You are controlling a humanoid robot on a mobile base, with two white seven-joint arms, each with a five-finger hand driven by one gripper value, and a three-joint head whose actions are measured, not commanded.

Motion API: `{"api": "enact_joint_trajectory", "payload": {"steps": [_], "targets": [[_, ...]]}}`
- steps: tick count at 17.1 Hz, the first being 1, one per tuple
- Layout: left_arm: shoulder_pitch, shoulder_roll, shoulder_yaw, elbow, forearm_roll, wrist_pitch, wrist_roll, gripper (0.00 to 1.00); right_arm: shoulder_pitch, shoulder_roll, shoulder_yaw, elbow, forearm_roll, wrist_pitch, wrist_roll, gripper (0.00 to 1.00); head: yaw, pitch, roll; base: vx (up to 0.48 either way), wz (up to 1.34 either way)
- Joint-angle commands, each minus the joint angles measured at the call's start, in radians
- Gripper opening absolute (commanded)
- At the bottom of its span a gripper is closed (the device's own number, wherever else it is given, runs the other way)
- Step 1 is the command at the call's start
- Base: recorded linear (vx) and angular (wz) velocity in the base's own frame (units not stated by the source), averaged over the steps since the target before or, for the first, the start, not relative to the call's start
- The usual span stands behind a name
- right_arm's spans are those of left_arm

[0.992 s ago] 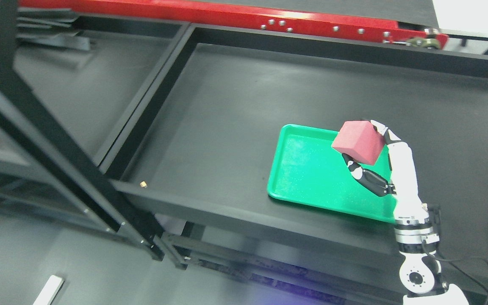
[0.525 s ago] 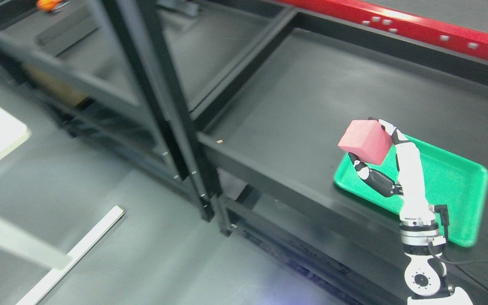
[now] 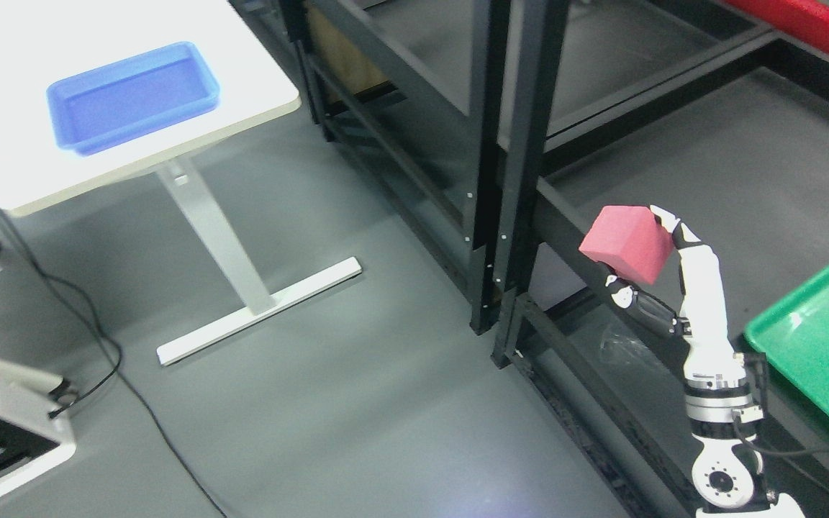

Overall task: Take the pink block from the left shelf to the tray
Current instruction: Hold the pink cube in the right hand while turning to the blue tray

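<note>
A blue tray (image 3: 132,95) sits on the white surface (image 3: 256,86) far up and to the left of the right hand (image 3: 663,277), and nothing shows inside it. A green tray (image 3: 821,345) lies on the black shelf (image 3: 738,165) just to the hand's right, with its visible part bare. The right hand grasps the pink block (image 3: 627,243) from below and behind, one white fingertip (image 3: 668,217) over its upper right corner and the dark thumb under it. The block is a matte pink-red cube, tilted, raised in the air beside the shelf's front edge, above the grey floor (image 3: 357,403).
</note>
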Motion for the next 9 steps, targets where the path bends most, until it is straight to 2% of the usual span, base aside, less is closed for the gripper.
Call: {"api": "enact_joint_trajectory", "payload": {"steps": [1, 9], "targets": [[0.020, 0.017, 0.000, -0.017, 0.000, 0.001, 0.000, 1.00, 0.001, -0.018, -0.002, -0.006, -0.004, -0.008, 0.000, 0.05, 0.0000, 0.000, 0.000, -0.188, 0.81], [0.020, 0.017, 0.000, -0.017, 0.000, 0.001, 0.000, 1.00, -0.002, -0.018, 0.008, -0.004, -0.003, -0.011, 0.004, 0.05, 0.0000, 0.000, 0.000, -0.124, 0.67]]}}
